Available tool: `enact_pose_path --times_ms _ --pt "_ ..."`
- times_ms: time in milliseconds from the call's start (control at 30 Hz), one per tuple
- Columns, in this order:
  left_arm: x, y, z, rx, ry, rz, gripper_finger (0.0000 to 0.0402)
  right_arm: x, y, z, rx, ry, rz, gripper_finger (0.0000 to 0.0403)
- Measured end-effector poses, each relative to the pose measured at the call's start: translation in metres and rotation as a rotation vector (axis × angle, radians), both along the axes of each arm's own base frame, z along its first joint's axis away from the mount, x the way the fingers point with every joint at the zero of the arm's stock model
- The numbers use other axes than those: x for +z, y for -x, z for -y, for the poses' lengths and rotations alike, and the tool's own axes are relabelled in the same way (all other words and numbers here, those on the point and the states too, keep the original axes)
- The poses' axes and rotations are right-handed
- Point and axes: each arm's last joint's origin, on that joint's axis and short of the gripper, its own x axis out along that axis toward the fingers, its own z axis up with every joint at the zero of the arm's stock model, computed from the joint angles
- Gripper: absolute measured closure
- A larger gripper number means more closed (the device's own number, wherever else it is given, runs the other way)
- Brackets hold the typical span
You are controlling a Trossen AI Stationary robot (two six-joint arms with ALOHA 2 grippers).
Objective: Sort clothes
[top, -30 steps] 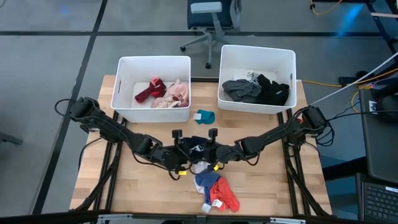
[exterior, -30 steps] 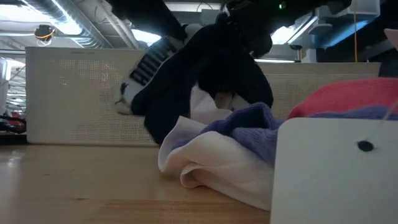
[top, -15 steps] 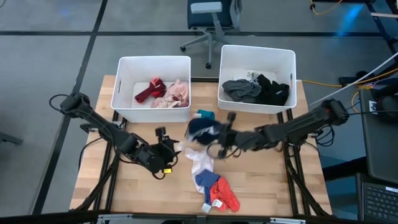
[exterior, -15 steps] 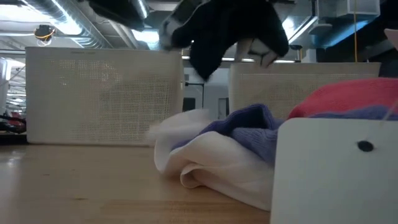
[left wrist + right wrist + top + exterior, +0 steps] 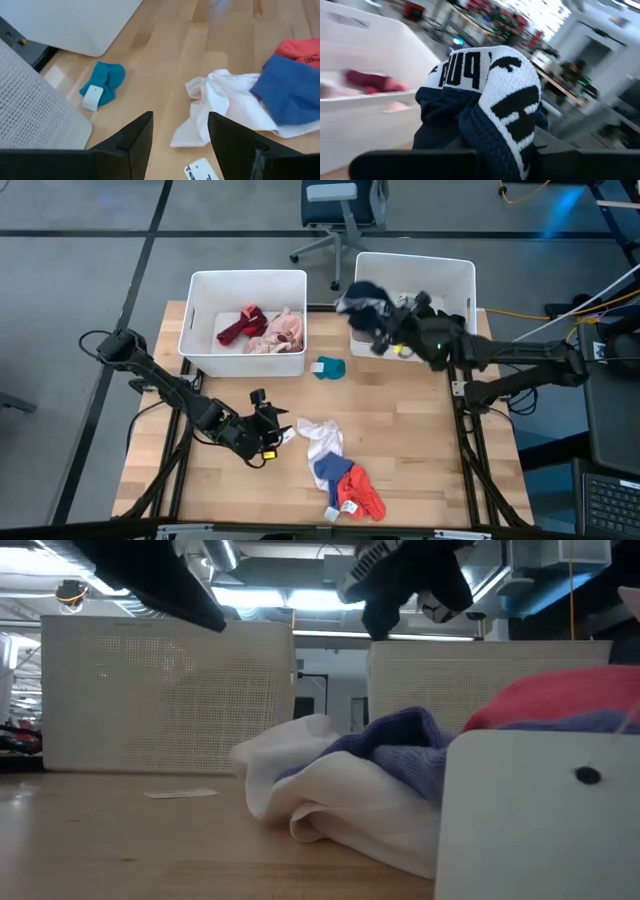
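From above, we find the right hand closed on a dark garment with a white lettered band, carried at the near-left corner of the right bin, which already holds grey and black pieces; the left bin holds red and pink ones. In our judgement the drop should wait until the cloth hangs wholly inside the rim, since its trailing fold lies over the wall and could slip outside. The left hand waits low over the desk, fingers spread and empty, beside the white, blue and red pile; a teal piece lies alone near the bins. At desk level, the dark garment hangs high above the bin wall, clear of it. The left wrist view confirms open fingers with nothing between, the white cloth just ahead. The right wrist view shows the lettered band bunched over the closed hand.
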Motion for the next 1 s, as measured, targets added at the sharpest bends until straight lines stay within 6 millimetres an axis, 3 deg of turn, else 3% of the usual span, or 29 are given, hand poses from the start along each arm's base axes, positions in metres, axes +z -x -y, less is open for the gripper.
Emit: enact_pose_path --times_ms 167,533,800,1000 --pt "-0.011 0.002 -0.001 -0.030 -0.050 0.023 0.0221 -0.003 0.007 0.038 -0.097 -0.018 -0.028 0.0356" --pt "-0.012 0.002 0.000 -0.110 -0.161 -0.017 0.0221 -0.029 0.011 0.101 -0.247 -0.187 -0.043 0.0355" --pt "-0.008 -0.001 0.002 -0.138 -0.183 0.016 0.0221 -0.038 0.013 0.116 -0.294 -0.238 -0.041 0.0322" --pt "-0.005 -0.003 0.003 -0.157 -0.170 0.043 0.0221 -0.038 0.013 0.116 -0.272 -0.295 0.011 0.0233"
